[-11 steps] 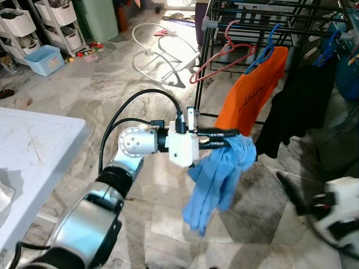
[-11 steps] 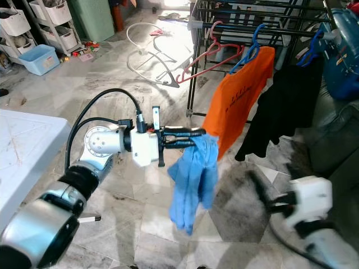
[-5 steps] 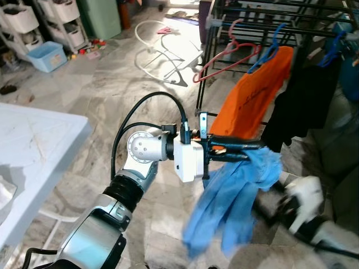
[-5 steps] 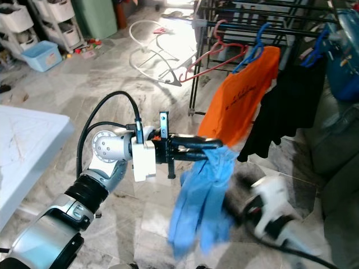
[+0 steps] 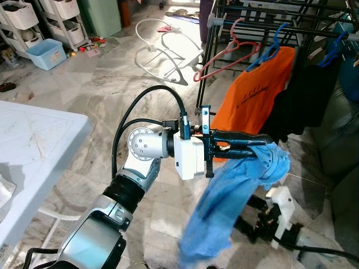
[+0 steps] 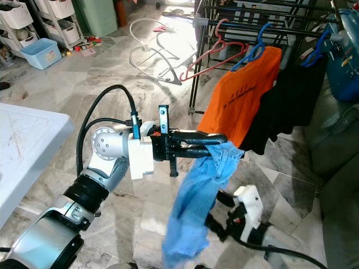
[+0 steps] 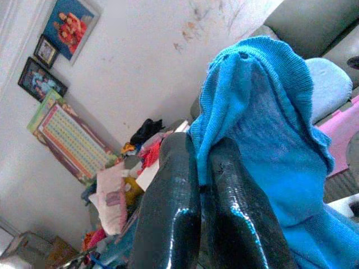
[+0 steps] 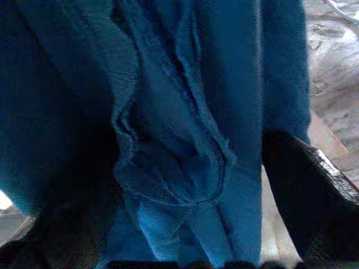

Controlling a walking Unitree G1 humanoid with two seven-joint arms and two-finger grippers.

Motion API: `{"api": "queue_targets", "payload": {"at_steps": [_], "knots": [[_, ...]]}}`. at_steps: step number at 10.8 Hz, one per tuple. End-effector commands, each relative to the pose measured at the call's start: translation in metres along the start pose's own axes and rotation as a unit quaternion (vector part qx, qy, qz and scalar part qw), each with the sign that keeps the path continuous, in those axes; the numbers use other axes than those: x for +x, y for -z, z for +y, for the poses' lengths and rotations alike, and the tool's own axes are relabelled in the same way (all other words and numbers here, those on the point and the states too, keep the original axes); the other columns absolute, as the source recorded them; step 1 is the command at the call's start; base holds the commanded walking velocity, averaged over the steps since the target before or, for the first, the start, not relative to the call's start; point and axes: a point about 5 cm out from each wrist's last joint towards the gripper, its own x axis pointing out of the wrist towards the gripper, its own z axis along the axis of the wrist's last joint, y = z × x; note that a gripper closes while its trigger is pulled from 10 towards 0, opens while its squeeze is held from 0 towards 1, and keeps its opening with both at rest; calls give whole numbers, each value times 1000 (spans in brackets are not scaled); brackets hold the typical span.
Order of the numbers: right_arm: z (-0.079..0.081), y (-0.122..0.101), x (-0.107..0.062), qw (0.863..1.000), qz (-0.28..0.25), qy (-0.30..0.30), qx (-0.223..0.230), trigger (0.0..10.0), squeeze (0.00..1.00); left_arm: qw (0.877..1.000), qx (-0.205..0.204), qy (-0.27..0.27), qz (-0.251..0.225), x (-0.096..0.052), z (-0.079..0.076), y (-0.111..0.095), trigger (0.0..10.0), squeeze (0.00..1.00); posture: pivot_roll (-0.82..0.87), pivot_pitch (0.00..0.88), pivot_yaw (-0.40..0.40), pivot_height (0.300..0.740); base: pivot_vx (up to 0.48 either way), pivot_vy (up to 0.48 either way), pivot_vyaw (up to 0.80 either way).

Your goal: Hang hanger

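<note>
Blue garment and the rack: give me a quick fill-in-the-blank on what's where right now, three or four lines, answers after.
1. The left gripper is shut on the ____ garment.
2. The right gripper has its fingers open on either side of the hanging ____.
3. On the drying rack, the orange shirt hangs from a ____ hanger.
4. The empty hanger on the rack's rail is ____.

Missing words: blue; garment; blue; pink
</note>
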Motion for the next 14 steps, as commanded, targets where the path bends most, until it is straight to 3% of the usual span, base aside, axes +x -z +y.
{"api": "queue_targets", "payload": {"at_steps": [1, 6, 10, 14], "knots": [[1, 5, 1, 1000, 2, -1, 8, 0, 0, 1000, 8, -12, -11, 2, 4, -5, 10000, 0, 119, 152, -6, 740, 0, 0, 0], [-8, 0, 5, 996, -52, 69, -1, 0, 0, 1000, 2, -25, -11, 3, 9, -5, 10000, 0, 115, 155, 12, 740, 0, 0, 0], [-6, 0, 9, 995, -66, 77, -5, 0, 0, 1000, -5, -22, -13, 4, 6, -5, 10000, 0, 112, 159, 21, 740, 0, 0, 0], [-15, -5, 2, 986, -94, 133, -20, 0, 0, 1000, -9, -26, -8, 5, 6, -2, 10000, 0, 108, 154, 20, 740, 0, 0, 0]]}}
